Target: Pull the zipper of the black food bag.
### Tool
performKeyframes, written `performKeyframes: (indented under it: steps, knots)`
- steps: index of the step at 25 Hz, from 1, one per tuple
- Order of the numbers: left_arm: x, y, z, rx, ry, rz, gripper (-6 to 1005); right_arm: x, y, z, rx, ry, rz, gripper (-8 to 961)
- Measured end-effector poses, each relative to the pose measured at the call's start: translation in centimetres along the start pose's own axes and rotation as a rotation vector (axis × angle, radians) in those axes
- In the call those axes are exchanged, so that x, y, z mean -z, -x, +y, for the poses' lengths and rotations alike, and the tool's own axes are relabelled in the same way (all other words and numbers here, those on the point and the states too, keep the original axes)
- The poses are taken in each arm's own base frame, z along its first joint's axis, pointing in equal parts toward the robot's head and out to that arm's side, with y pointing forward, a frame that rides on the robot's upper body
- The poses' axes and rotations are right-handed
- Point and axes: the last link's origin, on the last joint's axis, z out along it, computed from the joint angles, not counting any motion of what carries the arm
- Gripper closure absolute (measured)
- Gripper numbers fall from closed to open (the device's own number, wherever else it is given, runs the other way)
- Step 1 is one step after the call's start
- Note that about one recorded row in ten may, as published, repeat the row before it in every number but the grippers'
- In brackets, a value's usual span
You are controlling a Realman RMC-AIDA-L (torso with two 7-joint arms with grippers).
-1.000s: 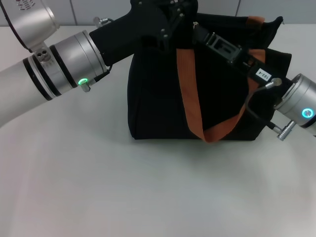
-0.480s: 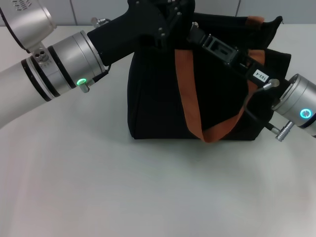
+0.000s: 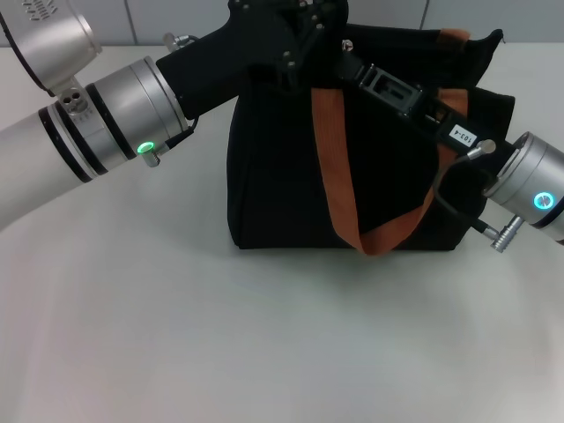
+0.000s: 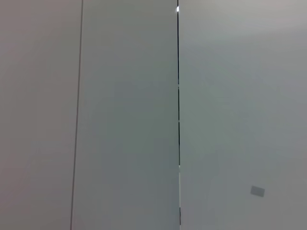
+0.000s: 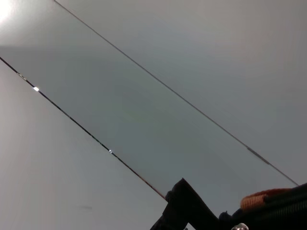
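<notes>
The black food bag point(image 3: 282, 176) stands upright on the white table at the back centre, and an orange-brown handle point(image 3: 339, 176) hangs down its front. My left gripper point(image 3: 304, 31) reaches in from the left to the bag's top left edge. My right gripper point(image 3: 351, 55) reaches in from the right across the bag's top and meets the left one there. The zipper pull is hidden among the black gripper parts. The right wrist view shows black gripper parts, a bit of black bag fabric point(image 5: 189, 211) and a strip of orange handle point(image 5: 261, 199) against the wall.
The white table point(image 3: 264, 335) stretches in front of the bag. A tiled wall point(image 3: 176, 18) runs behind it. The left wrist view shows only plain wall panels point(image 4: 129, 120).
My right arm has shifted slightly to the left along the bag's top. The left arm and the bag have hardly moved.
</notes>
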Motion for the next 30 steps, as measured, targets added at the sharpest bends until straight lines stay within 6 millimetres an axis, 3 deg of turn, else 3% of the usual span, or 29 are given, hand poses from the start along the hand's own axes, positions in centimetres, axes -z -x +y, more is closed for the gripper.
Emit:
performKeyframes:
  steps: [14,22,30]
  knots:
    - [-0.07,0.02,0.13,0.001,0.005,0.0,953,-0.18,-0.03,0.24,0.003,0.018,0.014,635]
    - [-0.08,0.01,0.13,0.0,0.005,0.0,952,-0.12,0.0,0.09,0.016,0.008,0.014,930]
    - [0.0,0.0,0.02,0.002,0.0,0.001,950,0.12,-0.05,0.13,0.044,0.01,0.008,947]
